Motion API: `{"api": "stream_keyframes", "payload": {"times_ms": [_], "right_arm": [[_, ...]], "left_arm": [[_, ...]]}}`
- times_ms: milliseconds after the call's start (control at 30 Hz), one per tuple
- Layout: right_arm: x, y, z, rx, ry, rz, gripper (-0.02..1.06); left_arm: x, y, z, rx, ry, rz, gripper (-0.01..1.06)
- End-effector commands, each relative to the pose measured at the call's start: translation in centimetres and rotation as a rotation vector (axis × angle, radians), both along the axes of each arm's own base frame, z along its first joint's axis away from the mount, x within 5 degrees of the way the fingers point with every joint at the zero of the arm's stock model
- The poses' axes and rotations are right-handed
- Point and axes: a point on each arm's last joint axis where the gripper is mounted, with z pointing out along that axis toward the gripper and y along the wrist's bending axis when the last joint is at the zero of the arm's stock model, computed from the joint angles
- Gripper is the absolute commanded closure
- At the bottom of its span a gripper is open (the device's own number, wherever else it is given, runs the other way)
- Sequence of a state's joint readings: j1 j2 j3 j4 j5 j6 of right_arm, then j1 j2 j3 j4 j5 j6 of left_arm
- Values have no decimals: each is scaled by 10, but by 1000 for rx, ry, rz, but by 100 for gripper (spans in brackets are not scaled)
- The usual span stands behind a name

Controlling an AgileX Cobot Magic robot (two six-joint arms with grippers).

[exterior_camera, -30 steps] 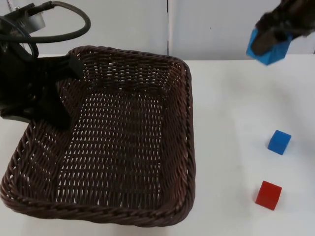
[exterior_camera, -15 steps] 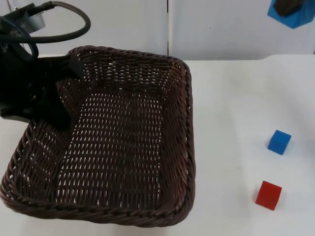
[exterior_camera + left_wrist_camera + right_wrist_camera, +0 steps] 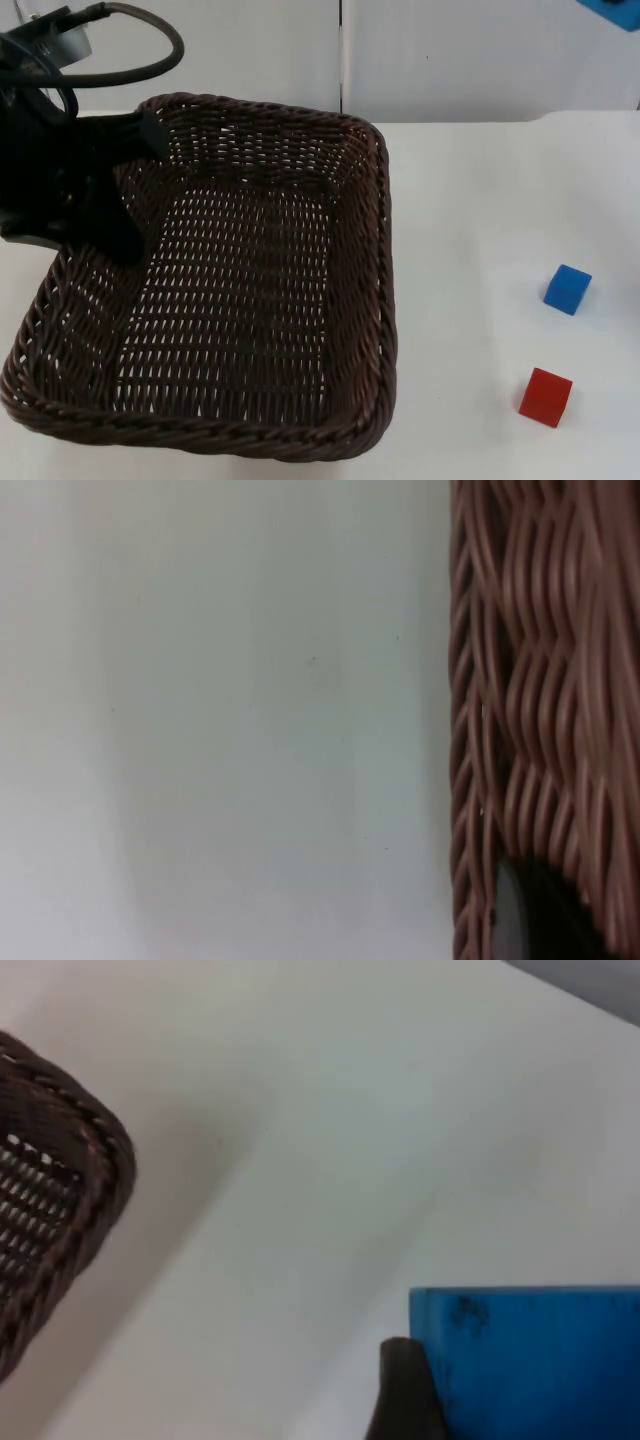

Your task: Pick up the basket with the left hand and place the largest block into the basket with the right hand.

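1. Top view: we see the basket (image 3: pixel 230 290) on the white bench (image 3: pixel 480 200), its far-left rim under the left pincer (image 3: pixel 105 190); whether that pincer grips the rim we cannot tell. Right of the basket lie a small blue block (image 3: pixel 568 289) and a red block (image 3: pixel 546 396), well apart from it.
2. Left wrist view: the basket's woven wall (image 3: pixel 540 710) sits against a black fingertip (image 3: pixel 530 920). We judge the wicker light and stiff, best held at the rim.
3. Right wrist view: the right pincer (image 3: pixel 480 1380) is clenched on the largest block (image 3: pixel 530 1360), right of the basket and above the bench; we judge it rigid, flat-faced and easy to hold.
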State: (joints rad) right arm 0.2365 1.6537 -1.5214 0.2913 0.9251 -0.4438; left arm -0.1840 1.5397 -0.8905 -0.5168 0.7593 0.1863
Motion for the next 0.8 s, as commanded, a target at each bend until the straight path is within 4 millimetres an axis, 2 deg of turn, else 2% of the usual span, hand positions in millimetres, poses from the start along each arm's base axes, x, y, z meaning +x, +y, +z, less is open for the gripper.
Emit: {"api": "stream_keyframes", "payload": {"times_ms": [0,133,167,300,333,500,533,633,767], "right_arm": [[-7,9,5,12,-15,21,105],[-16,40,7,21,-50,102,105],[-16,40,7,21,-50,102,105],[-32,81,10,44,-103,208,105],[-32,81,10,44,-103,208,105],[-62,133,15,78,-165,352,105],[-62,133,15,78,-165,352,105],[-74,149,14,91,-178,401,105],[-75,159,7,87,-168,419,105]], "left_arm": [[0,-1,5,-20,-23,20,105],[0,-1,5,-20,-23,20,105],[0,-1,5,-20,-23,20,105],[0,-1,5,-20,-21,19,105],[0,-1,5,-20,-21,19,105],[-1,-1,5,-21,-15,16,105],[-1,-1,5,-21,-15,16,105],[-1,-1,5,-21,-15,16,105],[-1,-1,5,-21,-14,15,105]]}}
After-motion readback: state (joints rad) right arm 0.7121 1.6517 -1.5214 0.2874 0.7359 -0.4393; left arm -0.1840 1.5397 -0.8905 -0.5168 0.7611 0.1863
